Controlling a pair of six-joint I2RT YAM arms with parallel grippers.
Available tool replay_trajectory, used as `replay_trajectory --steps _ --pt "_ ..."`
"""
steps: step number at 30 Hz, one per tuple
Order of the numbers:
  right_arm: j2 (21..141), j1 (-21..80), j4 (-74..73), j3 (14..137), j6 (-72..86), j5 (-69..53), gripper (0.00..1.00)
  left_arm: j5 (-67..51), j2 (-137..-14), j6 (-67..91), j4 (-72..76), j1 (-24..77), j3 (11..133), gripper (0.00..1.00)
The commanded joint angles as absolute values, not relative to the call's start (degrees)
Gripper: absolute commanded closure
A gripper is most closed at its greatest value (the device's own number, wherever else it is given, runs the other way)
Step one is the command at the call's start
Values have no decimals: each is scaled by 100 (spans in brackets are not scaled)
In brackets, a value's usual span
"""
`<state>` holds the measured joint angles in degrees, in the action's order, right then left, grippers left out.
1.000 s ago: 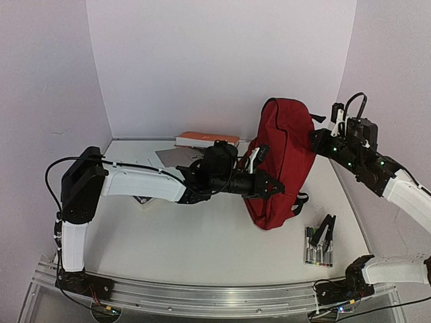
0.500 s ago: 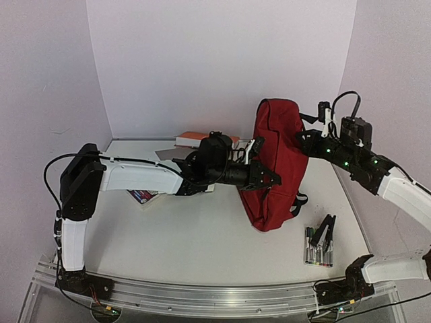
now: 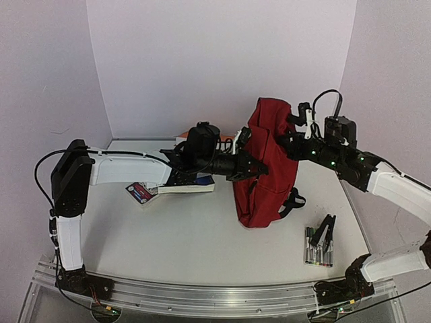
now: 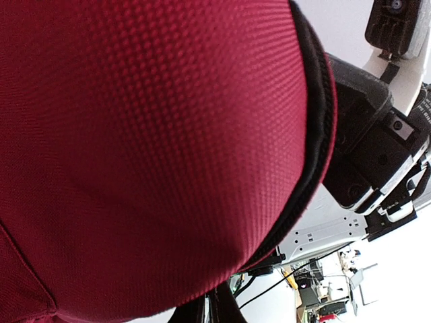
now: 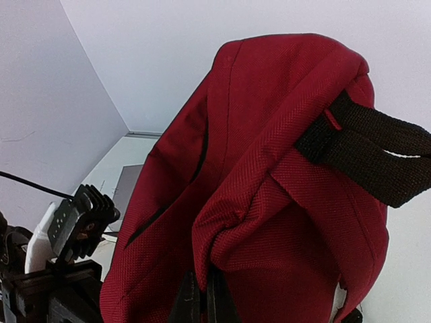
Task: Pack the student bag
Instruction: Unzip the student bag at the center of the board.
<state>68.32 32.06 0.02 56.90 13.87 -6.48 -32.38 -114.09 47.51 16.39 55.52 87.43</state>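
The student bag (image 3: 269,171), a dark-red backpack with black straps, hangs upright between both arms above the table. My left gripper (image 3: 259,168) is shut on the bag's left edge; in the left wrist view the red fabric (image 4: 148,148) fills the frame and its black piping (image 4: 311,168) curves down the right. My right gripper (image 3: 291,141) is shut on a fold of the bag's upper right side. In the right wrist view the bag (image 5: 269,182) rises above the closed fingers (image 5: 183,304), with its black top handle (image 5: 370,158) at the right.
A book (image 3: 190,185) and a small colourful pack (image 3: 140,192) lie under the left arm. An orange-topped book (image 3: 180,139) sits at the back wall. Several markers and a black clip (image 3: 320,241) lie at the front right.
Both arms have carried the bag to the left. The left arm has moved left, uncovering more of the book and the colourful pack beneath it.
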Motion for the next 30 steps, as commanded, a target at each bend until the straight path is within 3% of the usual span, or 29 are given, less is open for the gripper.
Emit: replay_trajectory --steps 1,3,5,10,16,22,30 --pt "6949 3302 -74 5913 1239 -570 100 -3191 -10785 4551 1889 5390 8754 100" --pt "6942 3315 -71 5970 1298 -538 97 -3223 -10803 4547 1823 5377 8751 100" --pt "6908 3323 -72 6050 1390 -476 76 -3279 -10814 4574 1808 5359 8722 100" --pt "6654 3340 -72 6033 1640 -351 44 -3243 -10693 4623 1865 5318 8437 100" --pt "6254 3357 -111 5657 1988 -199 20 -3103 -10489 4740 2002 5240 8017 100" --pt "6245 3358 -465 5574 2687 902 12 -3072 -10379 4804 2109 5203 7773 100" --pt "6629 3357 -674 5803 3214 1490 13 -2976 -10218 4820 2169 5161 7541 100"
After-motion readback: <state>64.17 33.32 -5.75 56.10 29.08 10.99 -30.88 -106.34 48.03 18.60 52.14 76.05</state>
